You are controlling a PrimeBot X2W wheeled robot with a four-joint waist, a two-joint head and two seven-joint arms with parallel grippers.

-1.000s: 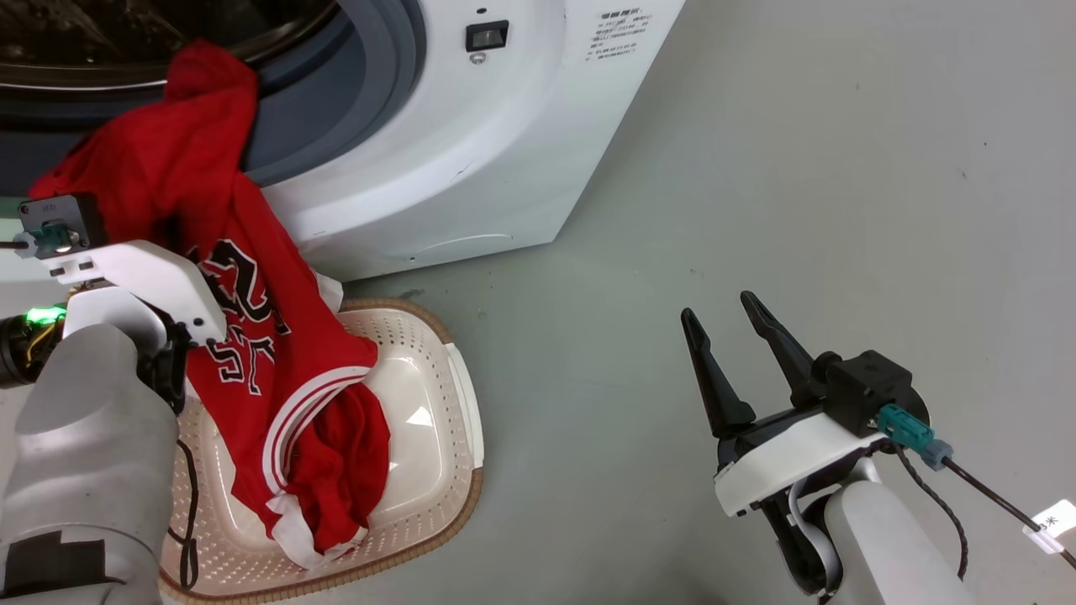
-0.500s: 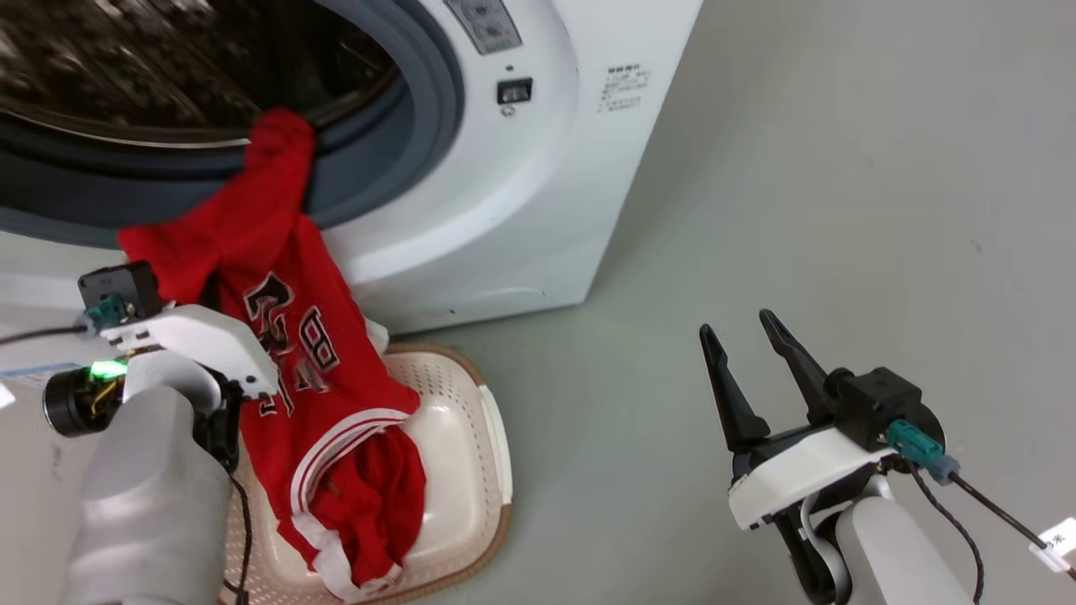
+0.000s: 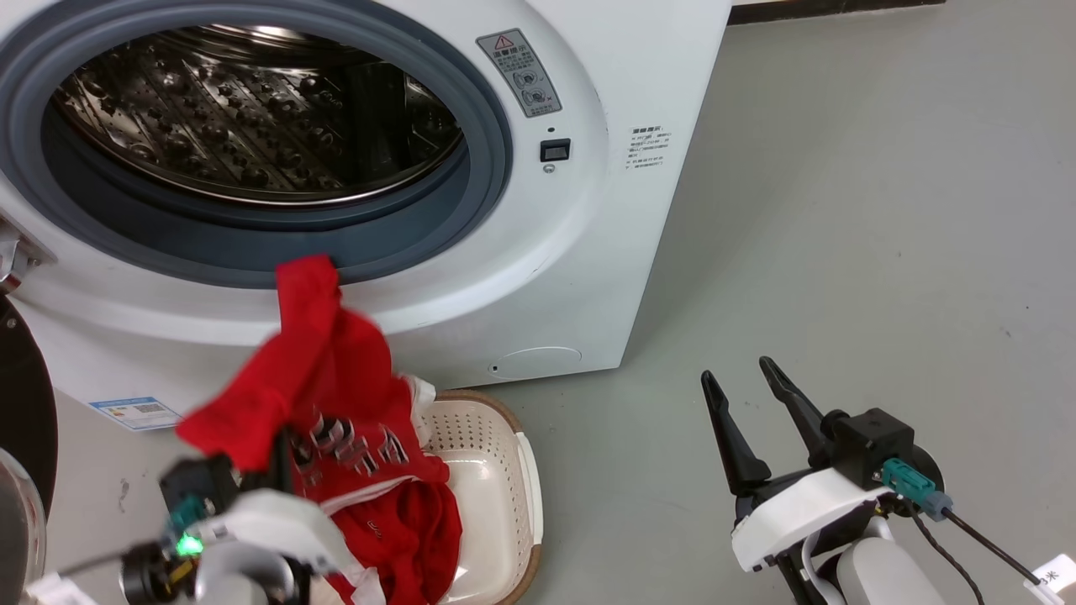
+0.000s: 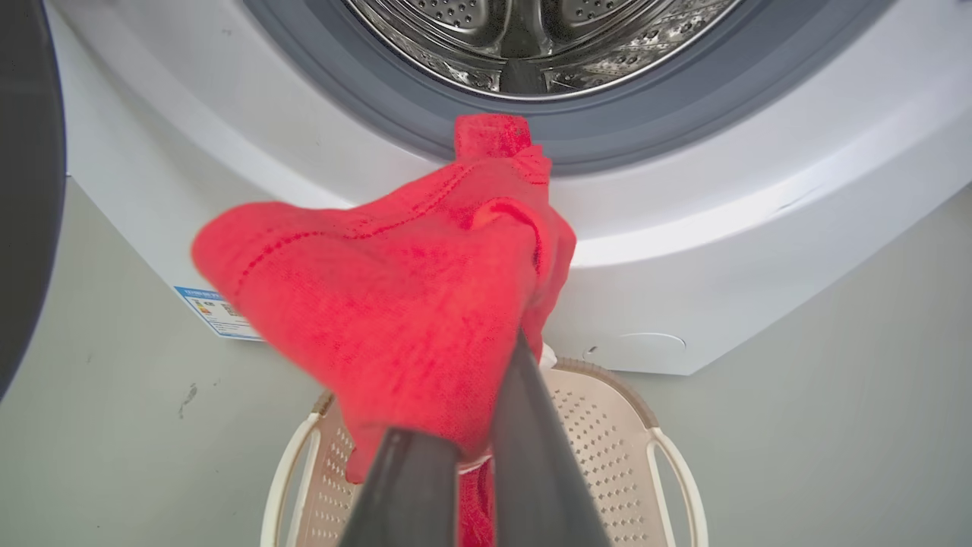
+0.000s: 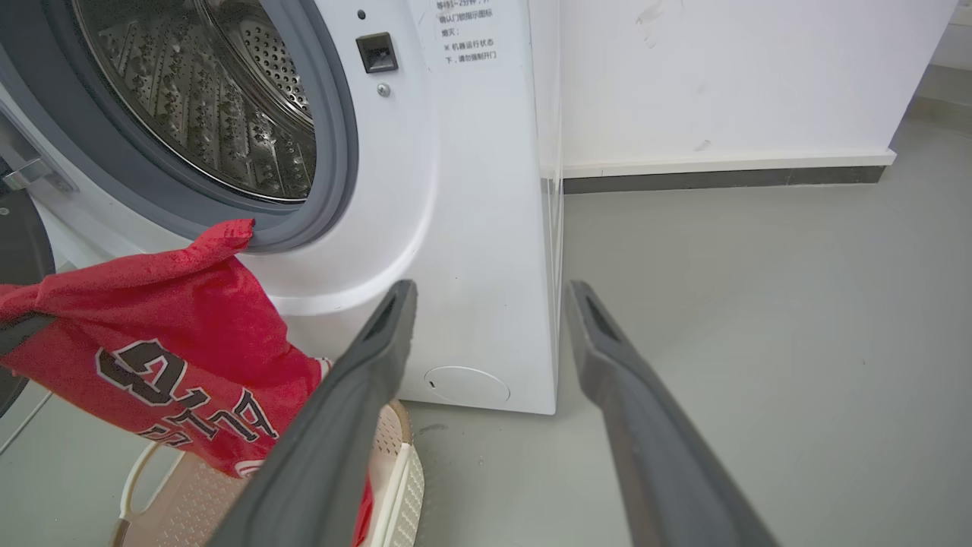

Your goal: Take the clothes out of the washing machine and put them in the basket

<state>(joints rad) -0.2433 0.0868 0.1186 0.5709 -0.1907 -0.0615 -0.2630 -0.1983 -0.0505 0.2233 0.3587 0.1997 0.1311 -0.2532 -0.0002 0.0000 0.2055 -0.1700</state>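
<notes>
The washing machine [image 3: 588,277] stands with its porthole open, and its steel drum [image 3: 244,118] looks bare. My left gripper [image 4: 486,372] is shut on the clothes, a red garment [image 3: 336,386] with white trim and dark lettering. The garment's upper tail rests against the lower grey rim of the porthole. Its lower part sags into the cream basket [image 3: 504,470] on the floor in front of the machine. In the head view, a dark finger of the left gripper [image 3: 273,454] shows against the fabric. My right gripper [image 3: 737,371] hovers open and holds nothing, over the floor right of the basket.
The machine's dark door [image 3: 21,403] hangs open at the far left. Bare grey floor [image 3: 841,252] stretches to the right of the machine. In the right wrist view, a white wall with a dark skirting [image 5: 721,178] runs behind the machine.
The head camera has tilted up, bringing the whole porthole into view. My left gripper has drawn back and up with the garment, whose tail has slid from the drum's mouth to the lower rim.
</notes>
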